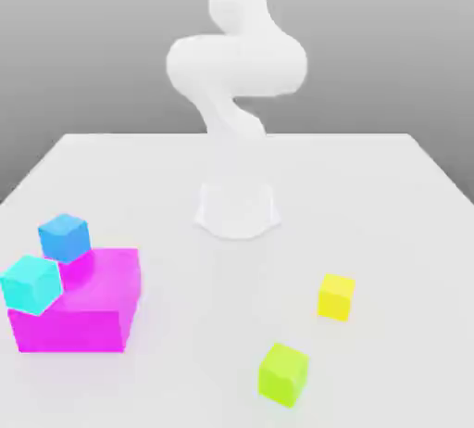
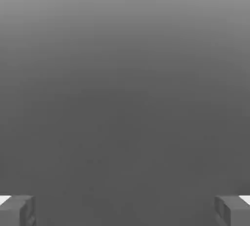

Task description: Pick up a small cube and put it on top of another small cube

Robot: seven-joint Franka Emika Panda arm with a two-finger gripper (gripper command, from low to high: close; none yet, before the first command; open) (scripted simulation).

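Lime-green plain small cube [image 1: 282, 374]

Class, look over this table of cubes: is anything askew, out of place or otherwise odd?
One thing stands out. The light cyan cube sits tilted on the front corner of the magenta block, overhanging its edge. The sky-blue cube perches at the block's back edge. The yellow cube and lime-green cube lie flat on the table.

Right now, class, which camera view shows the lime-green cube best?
The exterior view: the lime-green cube sits whole on the white table, near the front edge, apart from the yellow cube. The hand view gives plain grey and the tips of the open gripper, nothing of the cube.
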